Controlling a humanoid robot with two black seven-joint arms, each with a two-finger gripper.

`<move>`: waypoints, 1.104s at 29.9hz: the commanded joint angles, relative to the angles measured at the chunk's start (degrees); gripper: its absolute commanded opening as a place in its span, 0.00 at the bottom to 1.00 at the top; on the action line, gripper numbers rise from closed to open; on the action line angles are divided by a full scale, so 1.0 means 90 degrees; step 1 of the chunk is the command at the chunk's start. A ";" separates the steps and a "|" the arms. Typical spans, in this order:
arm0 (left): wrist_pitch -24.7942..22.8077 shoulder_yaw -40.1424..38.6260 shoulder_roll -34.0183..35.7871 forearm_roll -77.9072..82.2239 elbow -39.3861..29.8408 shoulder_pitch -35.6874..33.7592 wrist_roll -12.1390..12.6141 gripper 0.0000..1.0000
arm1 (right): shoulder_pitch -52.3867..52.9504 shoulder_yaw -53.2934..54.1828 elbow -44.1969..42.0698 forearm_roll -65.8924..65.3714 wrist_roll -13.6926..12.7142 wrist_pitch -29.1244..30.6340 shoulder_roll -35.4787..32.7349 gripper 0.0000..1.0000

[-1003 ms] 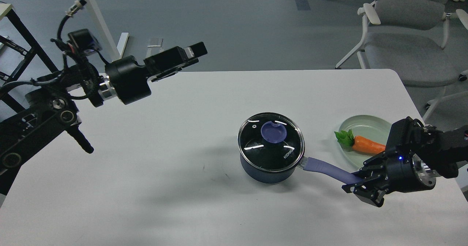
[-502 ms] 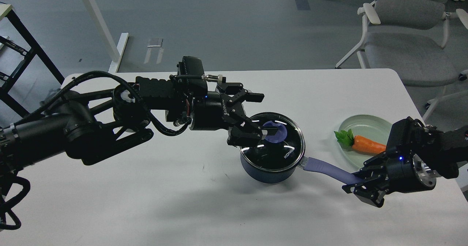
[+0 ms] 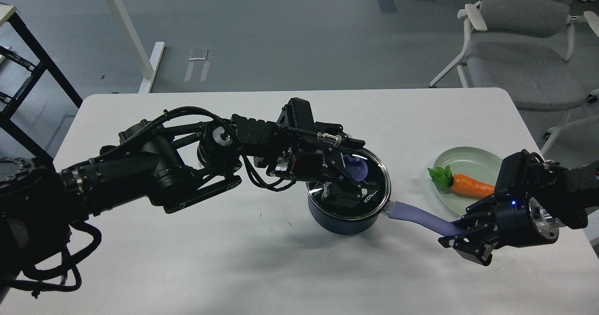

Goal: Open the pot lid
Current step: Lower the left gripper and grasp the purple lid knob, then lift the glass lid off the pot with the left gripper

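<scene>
A dark blue pot (image 3: 340, 222) stands right of the table's middle. Its glass lid (image 3: 377, 180) lies on it, with a purple knob (image 3: 360, 169) in the centre. My left gripper (image 3: 347, 175) reaches in from the left and is down over the lid. Its fingers stand apart on either side of the knob and hide part of it. I cannot tell whether they touch it. My right gripper (image 3: 457, 238) is shut on the end of the pot's purple handle (image 3: 415, 215), which points to the right front.
A pale green plate (image 3: 469, 157) with an orange carrot (image 3: 471, 186) lies right of the pot, just behind my right gripper. A grey office chair (image 3: 519, 48) stands beyond the table's far right corner. The white table (image 3: 187, 259) has bare surface at the front left.
My left arm swung in from the far left, reached the pot and lowered its gripper over the lid's knob. My right gripper stayed on the handle. The pot has not moved.
</scene>
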 commanded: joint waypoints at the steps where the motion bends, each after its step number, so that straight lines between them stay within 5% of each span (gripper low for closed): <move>1: 0.0017 0.0012 -0.0069 0.0103 0.0114 0.0060 0.0000 0.99 | -0.0008 0.0001 0.0001 -0.0009 0.0000 0.0000 -0.0005 0.31; 21: 0.0017 0.0042 -0.0156 0.0045 0.0563 0.0216 0.0000 0.96 | -0.0018 0.0001 0.0001 0.0011 0.0000 0.0000 -0.0025 0.32; 33: -0.0012 0.0061 -0.0137 0.0123 0.0553 0.0206 0.0000 0.47 | -0.0018 0.0001 0.0001 0.0021 0.0000 0.0000 -0.0025 0.32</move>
